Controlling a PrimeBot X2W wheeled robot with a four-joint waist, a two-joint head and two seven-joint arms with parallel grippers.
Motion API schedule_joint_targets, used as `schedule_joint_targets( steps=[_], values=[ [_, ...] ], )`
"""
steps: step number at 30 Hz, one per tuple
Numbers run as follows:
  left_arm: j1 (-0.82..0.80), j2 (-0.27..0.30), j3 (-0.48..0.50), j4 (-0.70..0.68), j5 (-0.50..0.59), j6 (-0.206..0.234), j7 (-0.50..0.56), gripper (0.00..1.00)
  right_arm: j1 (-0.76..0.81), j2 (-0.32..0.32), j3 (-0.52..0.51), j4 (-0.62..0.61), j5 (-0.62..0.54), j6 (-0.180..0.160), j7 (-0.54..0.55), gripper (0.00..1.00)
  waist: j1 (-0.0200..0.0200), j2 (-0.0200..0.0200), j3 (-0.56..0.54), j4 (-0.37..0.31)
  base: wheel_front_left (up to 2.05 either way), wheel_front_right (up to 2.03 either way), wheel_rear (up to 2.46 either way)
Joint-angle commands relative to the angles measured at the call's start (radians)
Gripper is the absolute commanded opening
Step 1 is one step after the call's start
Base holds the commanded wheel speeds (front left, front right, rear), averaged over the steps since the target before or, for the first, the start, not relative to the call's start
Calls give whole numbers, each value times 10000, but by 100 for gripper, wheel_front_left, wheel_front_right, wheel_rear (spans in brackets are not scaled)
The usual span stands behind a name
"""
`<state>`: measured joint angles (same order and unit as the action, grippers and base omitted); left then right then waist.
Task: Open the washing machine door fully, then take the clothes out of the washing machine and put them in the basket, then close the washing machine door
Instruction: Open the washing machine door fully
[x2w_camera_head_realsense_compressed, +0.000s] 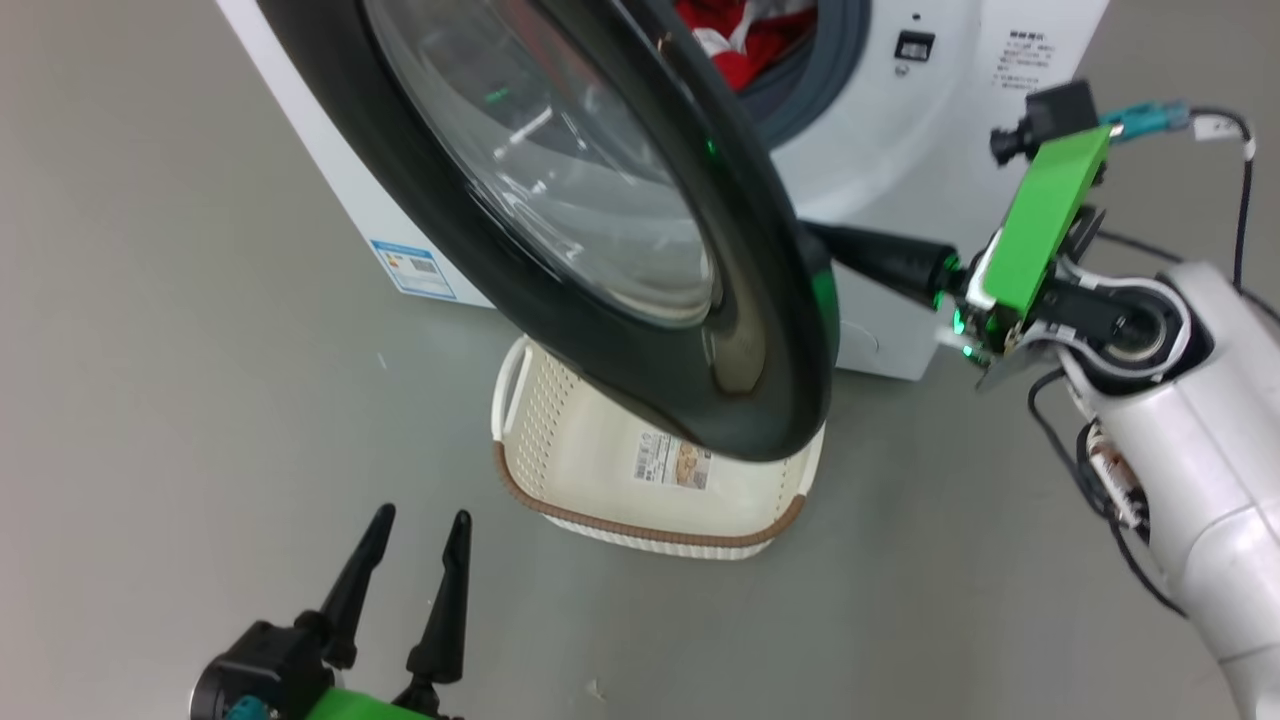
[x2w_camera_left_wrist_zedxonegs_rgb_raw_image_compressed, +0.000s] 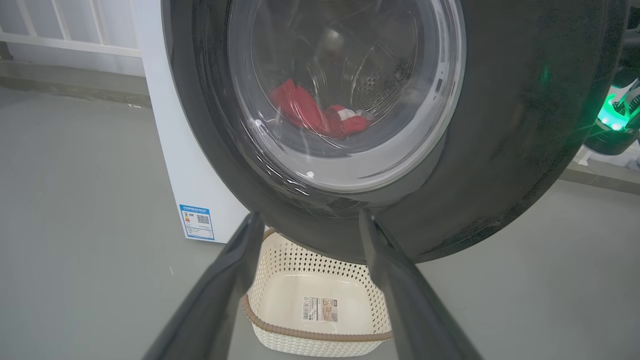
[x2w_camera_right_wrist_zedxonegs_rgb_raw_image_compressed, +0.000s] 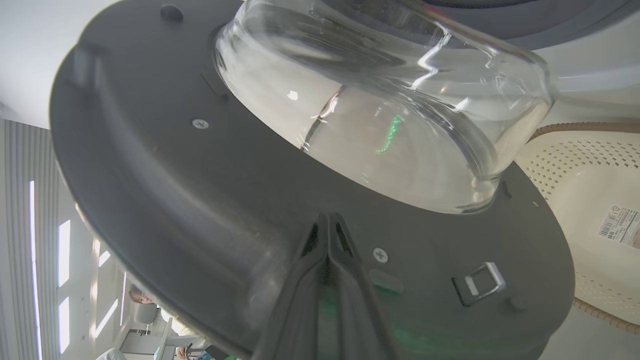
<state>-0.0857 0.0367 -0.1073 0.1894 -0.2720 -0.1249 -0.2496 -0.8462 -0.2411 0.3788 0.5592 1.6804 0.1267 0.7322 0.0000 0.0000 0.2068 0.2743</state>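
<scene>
Print is showing too small to read on the blue QR-code sticker (x2w_camera_head_realsense_compressed: 413, 265) on the washing machine (x2w_camera_head_realsense_compressed: 900, 150) and on the paper label (x2w_camera_head_realsense_compressed: 672, 465) in the basket (x2w_camera_head_realsense_compressed: 650, 530), sitting under the part-open washing machine door (x2w_camera_head_realsense_compressed: 600, 350). Fingers pressed together, the right gripper (x2w_camera_head_realsense_compressed: 825, 245) is touching the door's inner face; the left gripper (x2w_camera_head_realsense_compressed: 420, 520) is hanging spread and empty. Red clothes (x2w_camera_head_realsense_compressed: 740, 40) are lying in the drum.
</scene>
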Motion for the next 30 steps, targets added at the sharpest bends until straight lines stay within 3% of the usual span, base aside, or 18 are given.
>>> schedule_joint_targets(
  steps=[1, 17, 30],
  values=[
    [43, 137, 323, -231, 88, -57, -122, 100, 202, 231, 148, -372, 19, 40, 84, 0, 0, 0, -266, 185, 0, 0, 0],
    [786, 136, 436, -337, 158, -40, -122, 100, 2045, 901, 614, -1545, -95, 40, 406, 0, 0, 0, -1217, 1188, 0, 0, 0],
    [1008, 136, 528, -308, 183, 47, -122, 100, 2612, 1431, 701, -1719, -236, 40, 280, 0, 0, 0, -1540, 1926, 0, 0, 0]
  ],
)
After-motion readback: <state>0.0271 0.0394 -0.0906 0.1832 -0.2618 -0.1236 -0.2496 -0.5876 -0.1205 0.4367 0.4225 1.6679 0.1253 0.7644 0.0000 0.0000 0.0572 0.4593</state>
